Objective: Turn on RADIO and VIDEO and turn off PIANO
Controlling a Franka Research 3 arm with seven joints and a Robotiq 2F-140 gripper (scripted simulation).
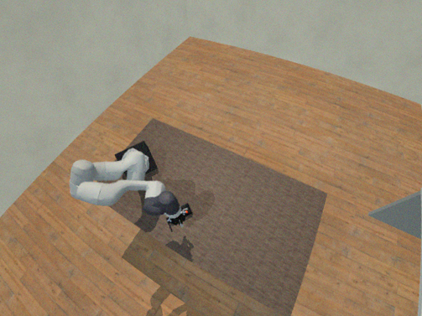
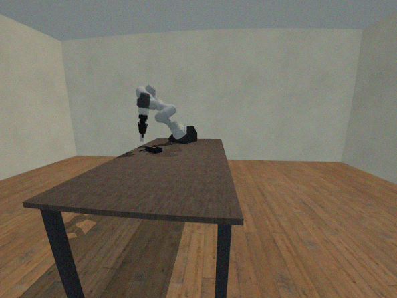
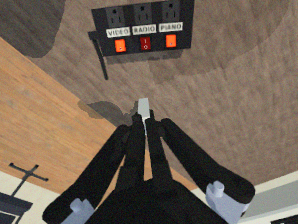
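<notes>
A black power strip (image 3: 141,31) lies flat on the brown table near its edge, labels up. It has three rocker switches labelled VIDEO (image 3: 120,46), RADIO (image 3: 145,44) and PIANO (image 3: 171,41). VIDEO and PIANO glow bright orange; RADIO is dark red. My gripper (image 3: 144,105) is shut with nothing between the fingers. It hangs above the table, a short way in front of the strip, in line with the RADIO switch. The strip (image 2: 153,149) and gripper (image 2: 142,137) also show in the exterior view, and the strip (image 1: 188,212) in the top view.
The strip's black cord (image 3: 101,59) runs from its left end towards the table edge. The table edge and the wooden floor lie just left of the gripper. The robot base (image 2: 187,134) stands at the far end of the table.
</notes>
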